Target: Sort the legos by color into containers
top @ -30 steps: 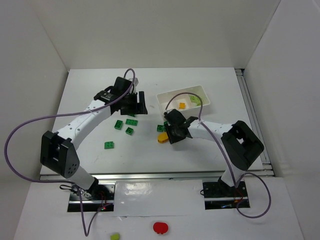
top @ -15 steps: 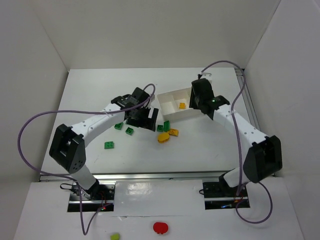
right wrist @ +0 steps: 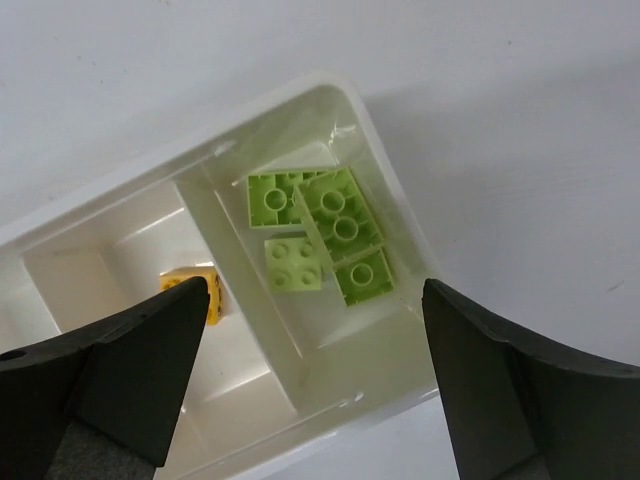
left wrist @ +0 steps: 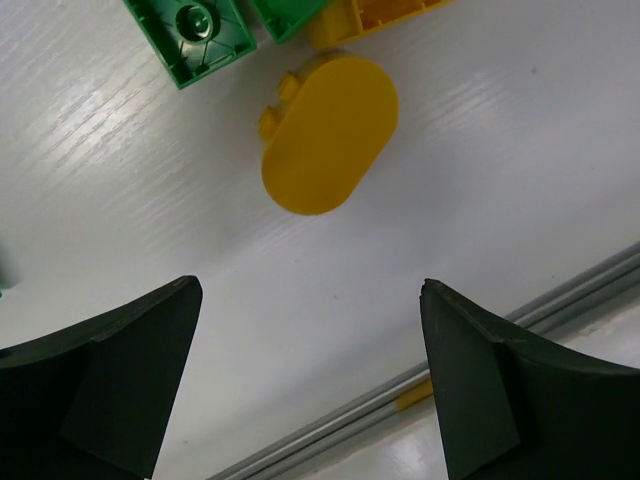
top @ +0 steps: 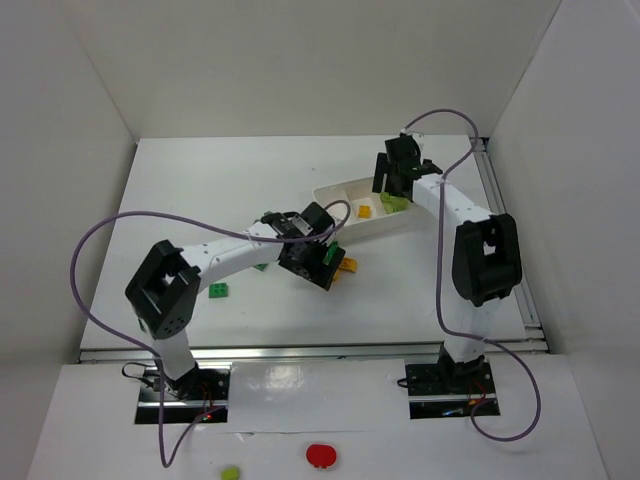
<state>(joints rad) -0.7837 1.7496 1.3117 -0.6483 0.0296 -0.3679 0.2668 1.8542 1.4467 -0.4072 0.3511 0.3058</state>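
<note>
Bright, diffuse overhead light is filling every view. Glare is streaking the table [left wrist: 330, 300] around the yellow brick [left wrist: 325, 135]; a soft shadow is lying just beside it.

Between the spread fingers [left wrist: 110, 380] of the left gripper [left wrist: 310, 290] lies bare table [left wrist: 500, 170]; at 12 o'clock a yellow brick [left wrist: 330, 130] beside green bricks [left wrist: 190, 35] blocks the way.
</note>
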